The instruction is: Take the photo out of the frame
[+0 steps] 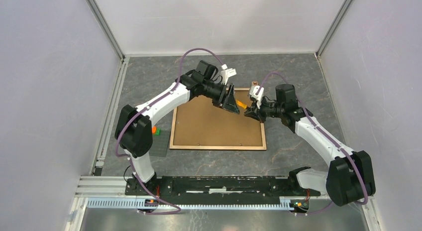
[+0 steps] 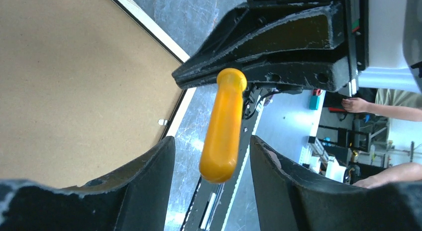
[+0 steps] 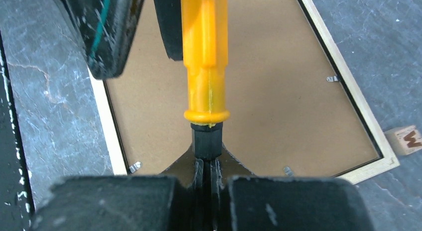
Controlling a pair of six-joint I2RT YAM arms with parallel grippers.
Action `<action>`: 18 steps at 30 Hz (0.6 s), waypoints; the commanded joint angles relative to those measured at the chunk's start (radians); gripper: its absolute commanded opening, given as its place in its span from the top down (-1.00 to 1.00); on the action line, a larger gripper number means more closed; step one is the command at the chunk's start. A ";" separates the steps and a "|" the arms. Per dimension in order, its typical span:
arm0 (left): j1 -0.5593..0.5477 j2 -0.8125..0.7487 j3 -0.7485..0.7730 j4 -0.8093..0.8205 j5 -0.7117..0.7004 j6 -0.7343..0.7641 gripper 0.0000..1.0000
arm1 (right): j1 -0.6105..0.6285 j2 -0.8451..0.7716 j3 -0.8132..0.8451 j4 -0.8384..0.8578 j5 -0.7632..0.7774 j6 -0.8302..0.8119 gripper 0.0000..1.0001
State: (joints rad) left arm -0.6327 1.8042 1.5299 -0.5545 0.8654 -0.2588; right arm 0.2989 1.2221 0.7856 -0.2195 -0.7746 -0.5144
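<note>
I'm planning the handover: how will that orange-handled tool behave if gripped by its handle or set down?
The orange-handled tool looks rigid and probably light: the right gripper holds it out by its dark tip alone. Its glossy handle may slip when the open left gripper closes on it. Rounded, it would likely roll on the table.

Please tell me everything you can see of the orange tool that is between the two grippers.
The orange tool has a smooth, rounded, plastic-looking handle with a raised collar, then a short black neck; its working tip is hidden. The right gripper is shut on that black neck and holds the tool in the air above the brown back of the frame. The handle's free end lies between the fingers of the open left gripper, with gaps on both sides.
</note>
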 commanded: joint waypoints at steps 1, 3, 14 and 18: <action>-0.002 -0.046 -0.060 0.204 0.013 -0.183 -0.26 | -0.001 -0.017 -0.027 0.162 -0.016 0.169 1.00; 0.003 -0.047 -0.068 0.226 0.016 -0.197 -0.28 | 0.001 -0.021 -0.035 0.171 -0.024 0.174 1.00; 0.013 -0.029 -0.089 0.419 0.056 -0.334 -0.38 | 0.037 -0.014 -0.065 0.208 -0.012 0.213 1.00; 0.012 -0.015 -0.090 0.449 0.072 -0.357 -0.20 | 0.038 -0.009 -0.069 0.255 -0.012 0.257 1.00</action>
State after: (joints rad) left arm -0.6228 1.8015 1.4403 -0.2005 0.8871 -0.5362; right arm 0.3328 1.2221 0.7204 -0.0608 -0.7837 -0.3141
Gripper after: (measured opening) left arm 0.657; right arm 0.037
